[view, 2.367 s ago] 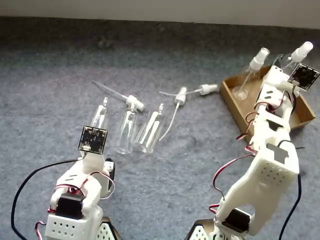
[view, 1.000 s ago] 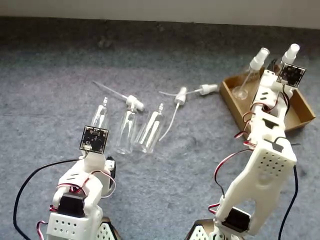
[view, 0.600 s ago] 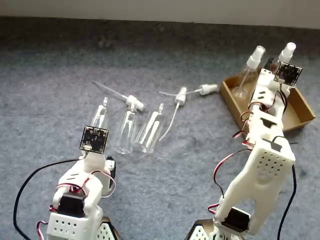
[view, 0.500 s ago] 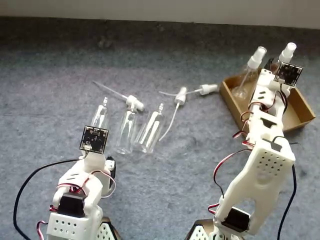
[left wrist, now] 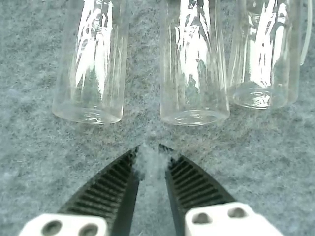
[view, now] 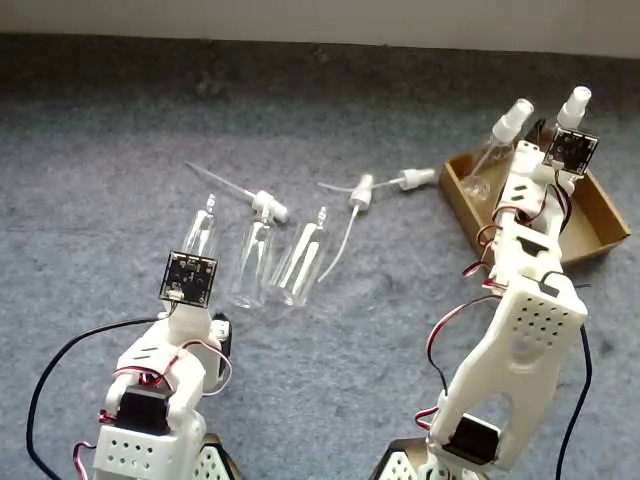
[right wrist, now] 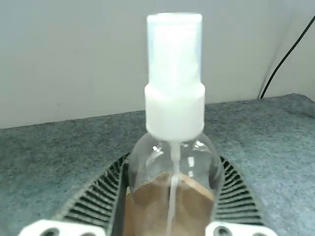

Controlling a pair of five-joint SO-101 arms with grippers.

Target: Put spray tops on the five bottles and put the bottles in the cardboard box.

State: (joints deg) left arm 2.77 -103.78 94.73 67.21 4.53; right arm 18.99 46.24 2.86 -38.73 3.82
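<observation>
Grey carpet [view: 120, 130] covers the table, with a pale wall [right wrist: 74, 59] and a black cable [right wrist: 285, 54] behind it. Three loose spray tops [view: 268, 207] [view: 360, 192] [view: 418, 178] lie with their thin tubes trailing, between the open bottles and the cardboard box [view: 458, 200]. Three uncapped bottles [left wrist: 91, 59] [left wrist: 193, 59] [left wrist: 261, 54] lie side by side, clear glass, bases toward the left gripper [left wrist: 148, 150]. That gripper is low over the carpet just short of the bases, jaws a narrow slit apart and holding nothing. Nothing lies between it and the bottles. One capped bottle [view: 492, 152] leans in the box, base in a corner and white top out past the rim. The right gripper [right wrist: 173, 164] is clamped on the held bottle [right wrist: 172, 182], ribbed fingers [right wrist: 106, 189] against both sides of the glass. Its body is clear and round-shouldered, with brown cardboard seen through it. A white spray top [right wrist: 174, 98] is fitted, its dip tube running down the middle. From above, this bottle is over the far part of the box, just beside the leaning one. Whether its base touches the box floor cannot be told.
</observation>
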